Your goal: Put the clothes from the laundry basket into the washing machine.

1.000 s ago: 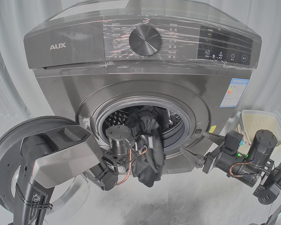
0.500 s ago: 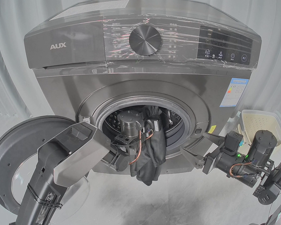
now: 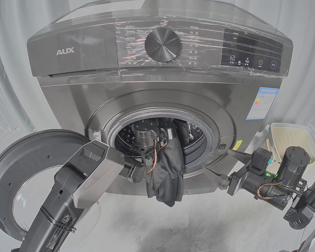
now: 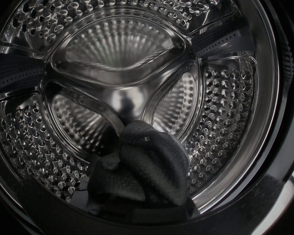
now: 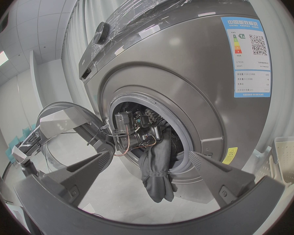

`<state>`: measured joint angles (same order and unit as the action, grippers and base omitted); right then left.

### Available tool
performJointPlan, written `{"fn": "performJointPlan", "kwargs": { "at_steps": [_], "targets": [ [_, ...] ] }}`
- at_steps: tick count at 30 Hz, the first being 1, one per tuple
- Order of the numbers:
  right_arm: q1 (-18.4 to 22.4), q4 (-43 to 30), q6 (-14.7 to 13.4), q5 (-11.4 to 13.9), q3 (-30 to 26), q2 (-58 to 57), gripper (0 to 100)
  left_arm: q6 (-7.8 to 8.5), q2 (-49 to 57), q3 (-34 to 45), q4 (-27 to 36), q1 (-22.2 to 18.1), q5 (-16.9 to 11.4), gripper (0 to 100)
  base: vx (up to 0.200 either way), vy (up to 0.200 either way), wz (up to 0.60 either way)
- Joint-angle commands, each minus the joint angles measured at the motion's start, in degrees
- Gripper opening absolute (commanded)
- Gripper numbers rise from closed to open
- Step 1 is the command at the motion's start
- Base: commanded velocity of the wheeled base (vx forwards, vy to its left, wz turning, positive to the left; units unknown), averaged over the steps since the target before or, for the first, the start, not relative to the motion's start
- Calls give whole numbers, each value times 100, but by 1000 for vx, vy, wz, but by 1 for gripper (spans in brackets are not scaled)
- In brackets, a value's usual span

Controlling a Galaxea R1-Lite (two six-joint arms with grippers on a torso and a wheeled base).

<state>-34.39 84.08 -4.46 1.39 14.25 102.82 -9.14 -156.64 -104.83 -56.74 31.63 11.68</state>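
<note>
Hanging from the washing machine mouth, dark garment; blue-edged label nearby.

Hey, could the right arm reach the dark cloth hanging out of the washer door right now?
Probably yes. The right gripper is open, off to the right of the hanging cloth, with nothing between them. The left arm is on the cloth's other side, so it should not block the way.

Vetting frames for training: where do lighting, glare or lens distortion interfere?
Head view: glare streaks on the plastic wrap around the dial. Left wrist view: dim drum with bright glints, dark garment hard to separate. Right wrist view: fisheye bows the washing machine, corners black.
</note>
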Motion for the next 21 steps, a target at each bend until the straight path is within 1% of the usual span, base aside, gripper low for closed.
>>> {"fn": "performJointPlan", "kwargs": {
  "at_steps": [1,4,8,9,11,13,15,17,19,20,21],
  "targets": [
    [-6,3,-2,2,8,10,100,9,-7,147,-31,-17,1,100,0,0,0],
    [11,3,-2,2,8,10,100,-9,81,217,-39,27,1,100,0,0,0],
    [-6,3,7,10,-28,19,100,0,520,560,233,27,-43,100,0,0,0],
    [-33,3,7,10,-36,37,100,-17,819,700,646,36,-104,100,0,0,0],
    [-33,3,7,10,-36,37,100,-70,1039,771,919,53,-140,100,0,0,0],
    [-24,12,7,10,-28,37,100,-88,1223,982,1121,71,-254,100,0,0,0],
    [-24,3,16,10,-28,37,100,-96,1540,1412,1437,194,-465,100,0,0,0],
    [-24,12,16,10,-10,37,100,-96,1672,1799,1578,273,-605,100,0,0,0],
    [-33,12,16,10,-1,37,100,-70,1663,2107,1613,352,-667,100,0,0,0],
    [-33,12,16,10,-1,37,100,-70,1663,2107,1613,352,-667,100,0,0,0],
    [-33,12,16,10,-10,37,100,-26,1636,2247,1648,361,-676,100,0,0,0]
  ]
}}
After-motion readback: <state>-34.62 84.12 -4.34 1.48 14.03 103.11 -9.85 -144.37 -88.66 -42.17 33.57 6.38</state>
